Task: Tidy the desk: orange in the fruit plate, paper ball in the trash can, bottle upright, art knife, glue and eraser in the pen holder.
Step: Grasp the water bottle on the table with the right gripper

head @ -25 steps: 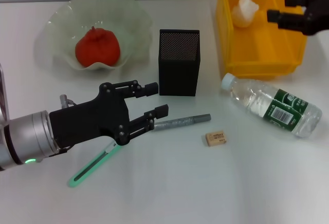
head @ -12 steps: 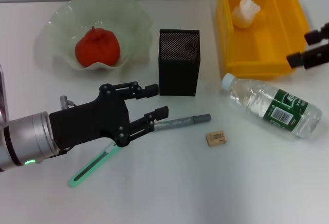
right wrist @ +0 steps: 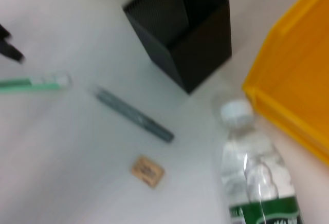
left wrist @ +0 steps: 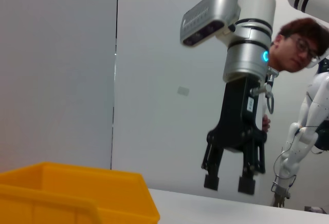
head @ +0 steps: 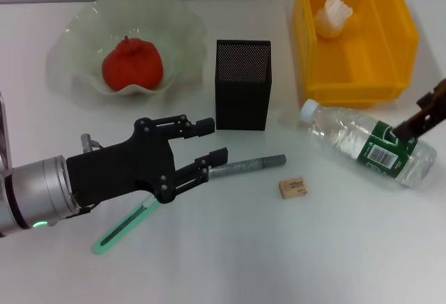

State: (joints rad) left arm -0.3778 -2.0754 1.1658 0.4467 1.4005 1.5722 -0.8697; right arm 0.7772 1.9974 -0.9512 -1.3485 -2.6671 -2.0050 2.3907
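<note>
Hovering low over the desk (head: 230, 248), the left gripper (head: 209, 140) holds its fingers spread with nothing between them; the grey glue stick (head: 245, 165) lies just ahead of its lower fingertip, the green art knife (head: 125, 226) runs beneath and behind the palm, and the black mesh pen holder (head: 242, 84) stands just beyond the upper finger. The right gripper (left wrist: 230, 183), seen from the left wrist camera, hangs with its fingers parted and empty above the lying bottle (head: 369, 143), whose white cap (head: 310, 110) points toward the pen holder. The orange (head: 132, 63) already sits in the fruit plate (head: 77, 35), and the paper ball (head: 333, 14) rests in the yellow trash can (head: 401, 46); the eraser (head: 293, 187) lies apart, between knife and bottle. The step in hand is judged to be righting the bottle. Recommended procedure: centre the right fingers across the labelled body, not the cap; close firmly, since the clear plastic will likely flex; pivot about the base and release only once it stands squarely. Keep the swing clear of the trash can wall.
</note>
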